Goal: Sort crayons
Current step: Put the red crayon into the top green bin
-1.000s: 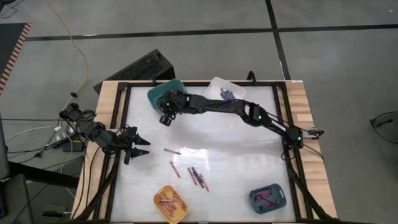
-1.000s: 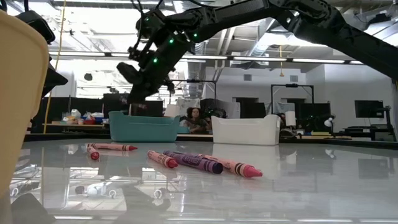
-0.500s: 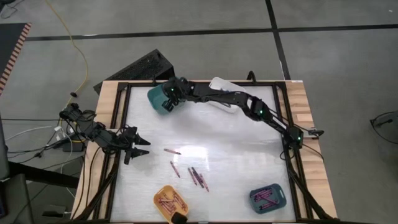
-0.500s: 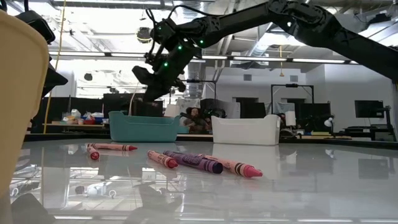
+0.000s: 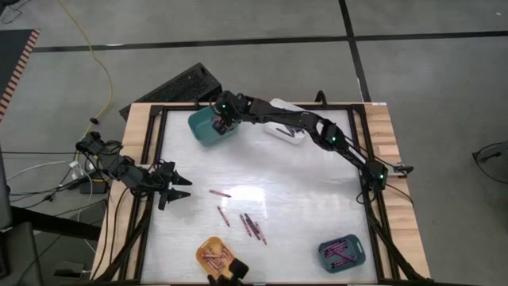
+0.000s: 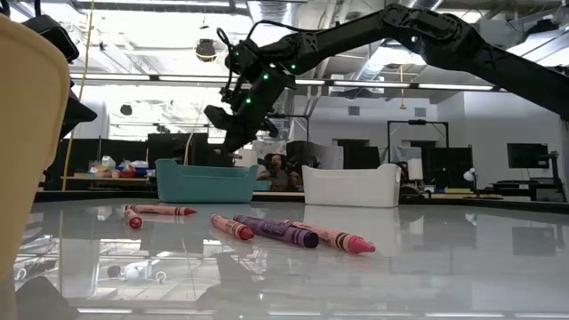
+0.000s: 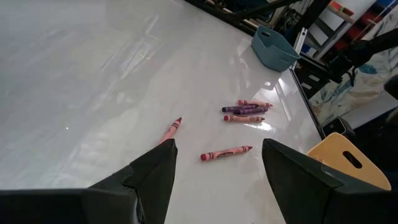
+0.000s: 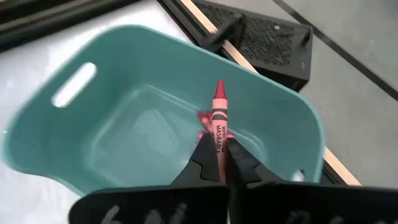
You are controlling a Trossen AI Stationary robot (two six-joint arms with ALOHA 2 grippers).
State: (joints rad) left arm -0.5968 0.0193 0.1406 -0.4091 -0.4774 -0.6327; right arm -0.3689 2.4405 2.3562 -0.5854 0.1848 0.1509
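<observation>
- While several loose crayons (image 5: 242, 220) wait mid-worktop (image 5: 302, 191), four bins already hold some.
- Far left, right hand (image 8: 217, 163) over teal plastic bin (image 8: 149, 124), clamped on pink-red wax crayon (image 8: 217, 118).
- Left hand (image 5: 176, 187) waits open, left edge.

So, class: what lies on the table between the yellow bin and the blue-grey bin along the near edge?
Nothing: in the high view the white table is bare between the yellow bin and the blue-grey bin; the loose crayons lie farther in.
</observation>
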